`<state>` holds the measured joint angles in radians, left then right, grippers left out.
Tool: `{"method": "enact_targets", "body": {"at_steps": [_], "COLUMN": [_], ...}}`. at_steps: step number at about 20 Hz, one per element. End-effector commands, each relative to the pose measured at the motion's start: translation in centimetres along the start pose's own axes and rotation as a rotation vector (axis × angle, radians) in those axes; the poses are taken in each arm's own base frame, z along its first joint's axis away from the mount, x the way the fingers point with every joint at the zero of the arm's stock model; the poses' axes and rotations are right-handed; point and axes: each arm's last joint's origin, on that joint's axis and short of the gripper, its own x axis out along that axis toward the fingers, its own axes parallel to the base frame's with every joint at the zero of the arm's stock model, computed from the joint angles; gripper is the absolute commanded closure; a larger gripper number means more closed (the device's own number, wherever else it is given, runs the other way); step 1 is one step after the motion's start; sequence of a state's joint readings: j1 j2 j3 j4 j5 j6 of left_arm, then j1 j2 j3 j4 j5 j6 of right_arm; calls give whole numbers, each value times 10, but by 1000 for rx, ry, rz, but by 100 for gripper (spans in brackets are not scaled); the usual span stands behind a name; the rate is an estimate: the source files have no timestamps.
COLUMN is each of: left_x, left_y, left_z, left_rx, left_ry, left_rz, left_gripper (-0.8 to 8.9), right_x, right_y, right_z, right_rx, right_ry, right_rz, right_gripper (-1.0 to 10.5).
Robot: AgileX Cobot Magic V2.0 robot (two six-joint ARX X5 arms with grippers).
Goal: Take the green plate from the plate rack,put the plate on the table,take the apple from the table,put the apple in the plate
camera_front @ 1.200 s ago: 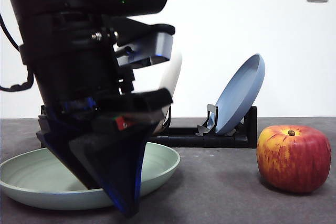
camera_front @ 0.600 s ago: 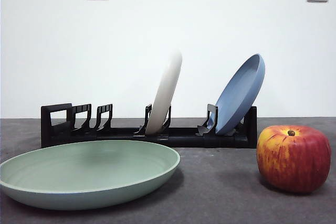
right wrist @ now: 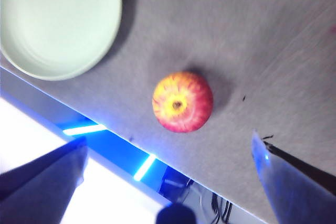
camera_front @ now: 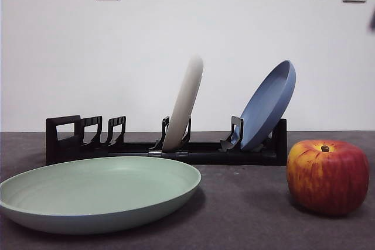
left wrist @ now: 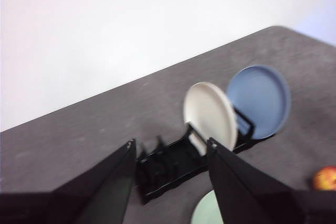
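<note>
Now the table (camera_front: 246, 215) is dark grey and everything sits on it. At the back stands the long black plate rack (camera_front: 164, 144), with a cream-white plate (camera_front: 184, 103) and a blue plate (camera_front: 269, 103) leaning in its slots. Next comes the green plate (camera_front: 99, 194), lying flat on the table in front of the rack, with nothing in it. Off to one side, well apart from that plate, sits the red apple (camera_front: 327, 175), stem dimple up, touching only the table. High above the apple hangs the right gripper (right wrist: 168, 182), with its jaws spread wide apart and nothing between them. High above the rack is the left gripper (left wrist: 170, 182), its jaws apart too and holding nothing. From up there the apple (left wrist: 325, 178) looks small.
</note>
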<state>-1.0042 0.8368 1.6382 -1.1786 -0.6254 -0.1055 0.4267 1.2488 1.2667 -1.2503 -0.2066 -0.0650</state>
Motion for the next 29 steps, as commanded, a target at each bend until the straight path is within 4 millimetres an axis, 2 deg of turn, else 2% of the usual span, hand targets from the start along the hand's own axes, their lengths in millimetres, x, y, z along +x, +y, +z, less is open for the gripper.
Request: {"method": "enact_targets", "body": {"at_steps": [1, 4, 13, 17, 21, 25, 26, 29], "left_x": [-3, -4, 0, 0, 0, 0, 0, 0], "left_y": [3, 4, 2, 2, 2, 2, 2, 2], "left_z": [-3, -6, -8, -8, -8, -8, -9, -11], "left_rx": [9, 9, 34, 35, 35, 36, 39, 39], "left_ry": [13, 38, 75, 77, 77, 78, 82, 101], "left_rz": [33, 37, 42, 42, 42, 42, 42, 51], "left_gripper": [584, 584, 584, 584, 584, 584, 584, 584], "right_x": [30, 49, 80, 98, 122, 150, 156, 164], "right_y": [-5, -8, -13, -5, 10, 13, 12, 11], "right_z": [-8, -12, -20, -24, -17, -13, -12, -12], "right_rx": [34, 71, 91, 70, 33, 21, 23, 26], "right_ry": [53, 43, 32, 63, 76, 137, 160, 186], "right_rz": [-1, -2, -19, -4, 14, -59, -62, -67], "right_gripper": [352, 352, 352, 352, 352, 353, 362, 596]}}
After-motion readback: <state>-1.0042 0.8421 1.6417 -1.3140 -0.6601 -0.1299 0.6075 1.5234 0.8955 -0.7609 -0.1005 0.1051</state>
